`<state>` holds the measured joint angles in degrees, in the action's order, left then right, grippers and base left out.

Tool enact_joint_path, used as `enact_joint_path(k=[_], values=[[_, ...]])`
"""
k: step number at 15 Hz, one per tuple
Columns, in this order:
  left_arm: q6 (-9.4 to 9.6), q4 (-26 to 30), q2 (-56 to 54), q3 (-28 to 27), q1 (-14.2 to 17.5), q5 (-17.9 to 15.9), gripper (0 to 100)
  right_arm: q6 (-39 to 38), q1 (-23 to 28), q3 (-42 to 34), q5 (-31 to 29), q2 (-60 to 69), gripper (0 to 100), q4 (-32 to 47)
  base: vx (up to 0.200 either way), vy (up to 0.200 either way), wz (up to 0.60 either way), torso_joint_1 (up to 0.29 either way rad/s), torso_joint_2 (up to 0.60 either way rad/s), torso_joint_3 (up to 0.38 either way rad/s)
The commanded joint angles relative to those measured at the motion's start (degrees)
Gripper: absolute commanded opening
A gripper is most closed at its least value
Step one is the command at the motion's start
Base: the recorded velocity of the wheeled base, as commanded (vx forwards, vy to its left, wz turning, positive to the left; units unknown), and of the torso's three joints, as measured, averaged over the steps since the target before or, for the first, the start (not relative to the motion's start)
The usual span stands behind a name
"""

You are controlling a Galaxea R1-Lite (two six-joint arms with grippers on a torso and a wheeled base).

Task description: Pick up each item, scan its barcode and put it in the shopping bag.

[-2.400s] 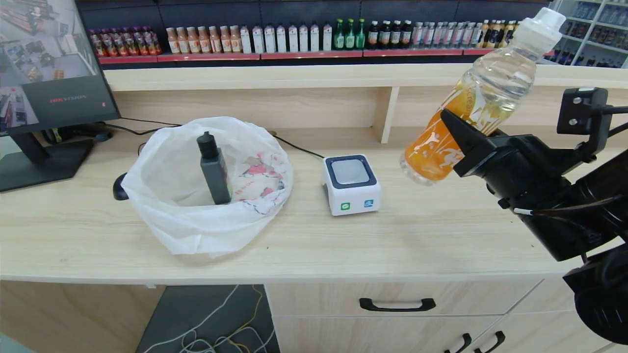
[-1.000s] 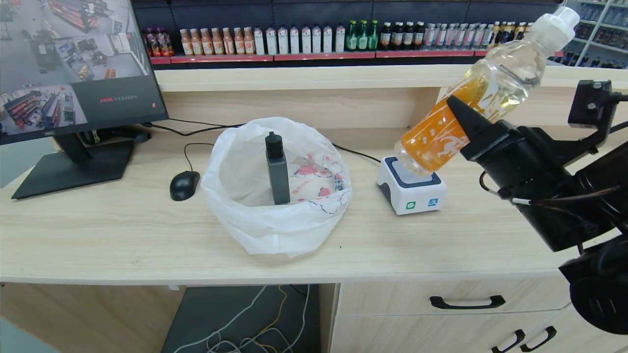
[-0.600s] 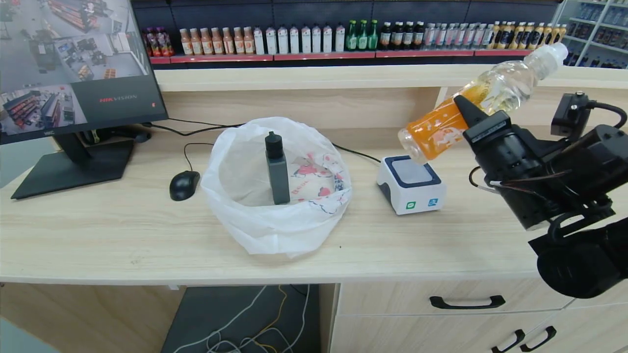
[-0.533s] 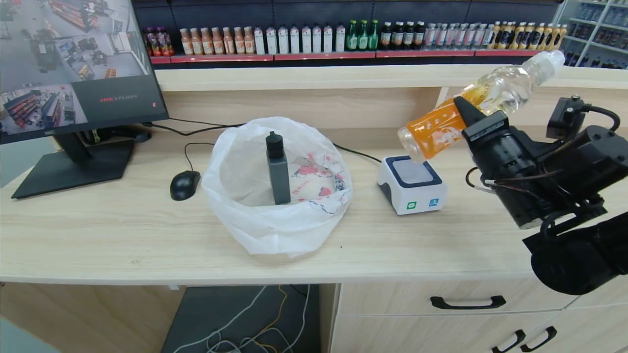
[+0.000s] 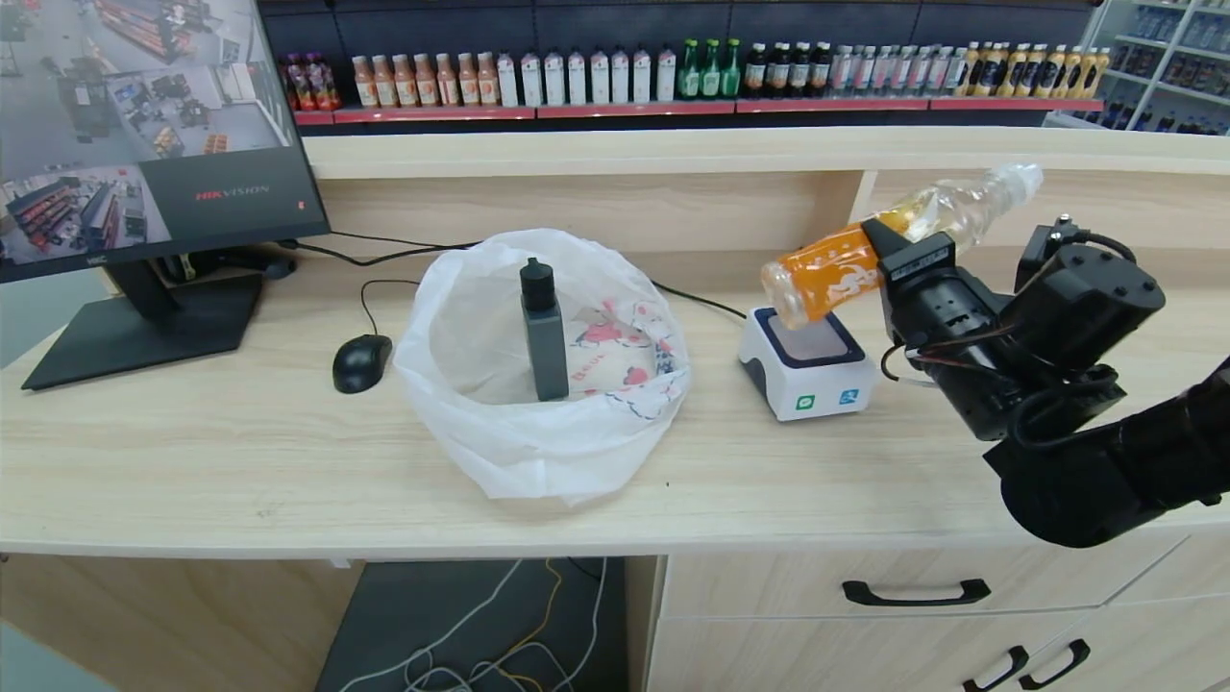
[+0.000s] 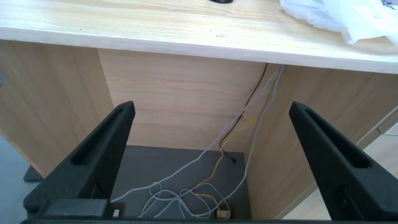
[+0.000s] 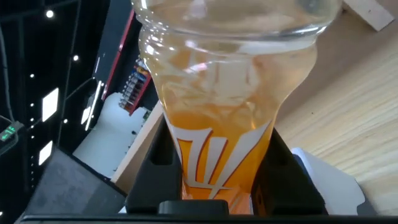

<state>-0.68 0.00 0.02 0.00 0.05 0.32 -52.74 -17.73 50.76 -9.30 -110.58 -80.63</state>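
Head view: the right pincer is clamping the drink bottle around its middle, jaws closed tight against the orange label. The bottle is hanging tilted, close to level, its base poised just above the scanner and its cap pointing off to the right. The scanner is sitting on the bench, just right of the shopping bag. The bag is standing open, and a dark bottle is standing upright inside it. A mouse is lying left of the bag, with a monitor beyond it.

Left wrist view: the left pincer is gaping wide with nothing between its fingers, and it is hanging low, facing the hollow under the bench edge, where cables are trailing. A corner of the bag is peeking over the top.

Right wrist view: the bottle is rising straight out of the right pincer, black fingers pressing on both sides of it, with the scanner below it on the bench.
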Motion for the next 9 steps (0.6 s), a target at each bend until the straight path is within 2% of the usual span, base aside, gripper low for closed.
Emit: enact_joint_path(k=[1, 9], values=[[-0.02, 0.0, 0.0, 0.0, 0.0, 0.0, 100, -0.6, 0.0, 0.3, 0.1, -0.7, 0, 0.3, 0.000, 0.000, 0.00, 0.000, 0.00, 0.000], [-0.02, 0.0, 0.0, 0.0, 0.0, 0.0, 100, -6.4, 0.2, -2.2, -0.3, -0.2, 0, 0.3, 0.000, 0.000, 0.00, 0.000, 0.00, 0.000]])
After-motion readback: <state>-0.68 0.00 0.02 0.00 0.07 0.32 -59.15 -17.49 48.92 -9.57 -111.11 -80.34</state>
